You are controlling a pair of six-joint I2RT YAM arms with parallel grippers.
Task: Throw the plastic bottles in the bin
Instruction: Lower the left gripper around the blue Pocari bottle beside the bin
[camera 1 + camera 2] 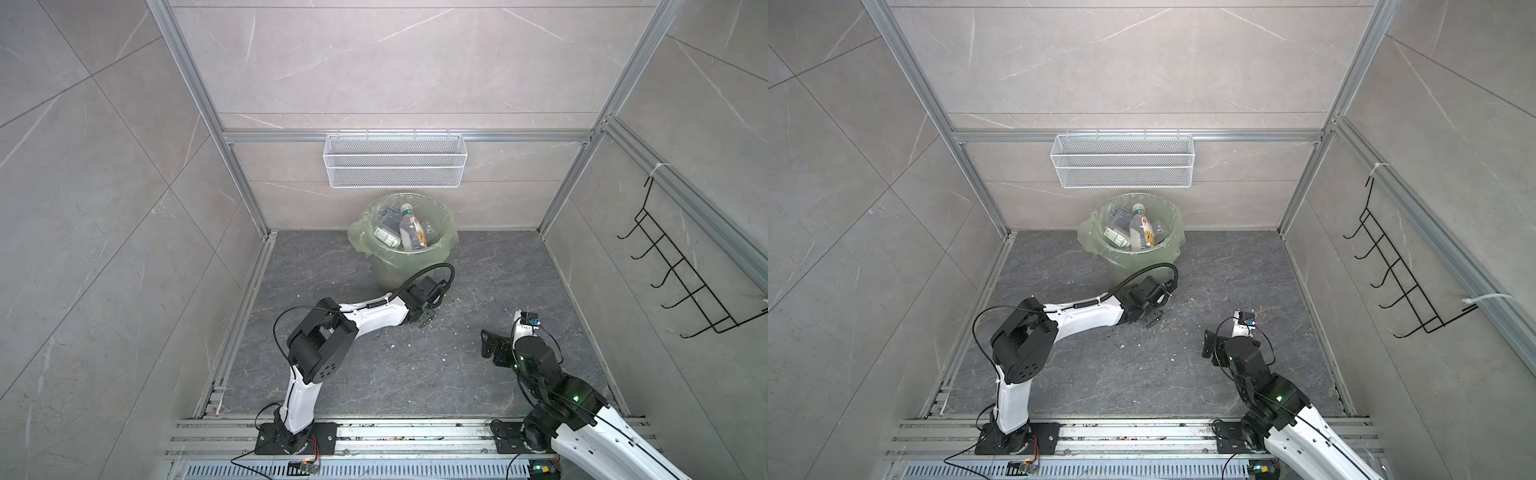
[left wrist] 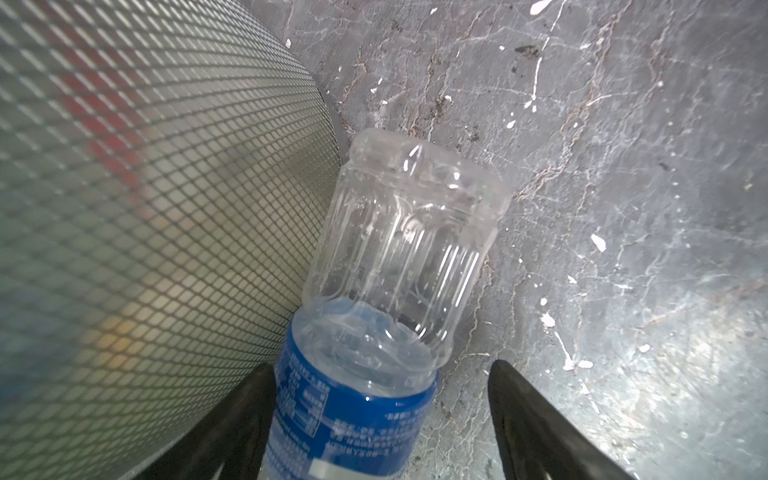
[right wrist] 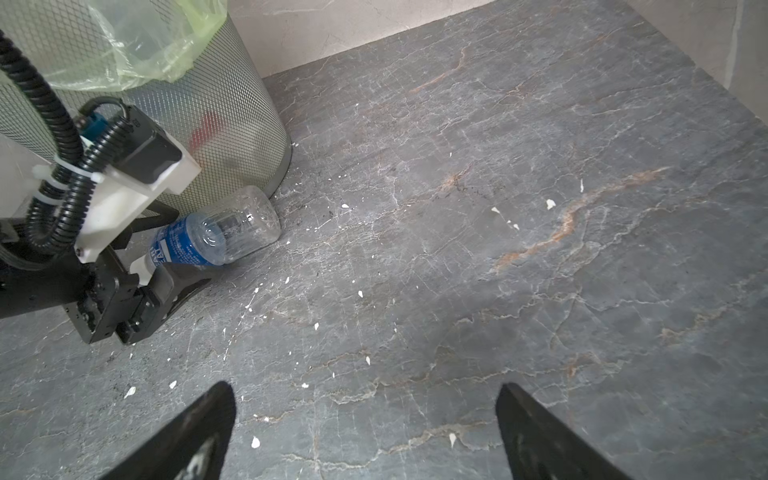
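Note:
A clear plastic bottle (image 2: 399, 249) with a blue label lies on its side on the dark floor, its base against the foot of the bin (image 2: 145, 208). My left gripper (image 2: 382, 368) is open around its labelled part: one finger touches the label, the other stands apart with floor showing between. The right wrist view shows this bottle (image 3: 232, 228) and the left gripper (image 3: 183, 249) low beside the bin (image 3: 232, 124). In both top views the wrist hides that bottle. Several bottles (image 1: 411, 230) lie inside the green-bagged bin (image 1: 386, 274). My right gripper (image 3: 365, 388) hovers open and empty over bare floor.
A white wire mesh basket (image 1: 394, 160) hangs on the back wall above the bin. A black wire hook rack (image 1: 685, 270) is fixed to the right wall. White flecks are scattered over the floor (image 3: 457, 249). Aluminium rails run along the front edge.

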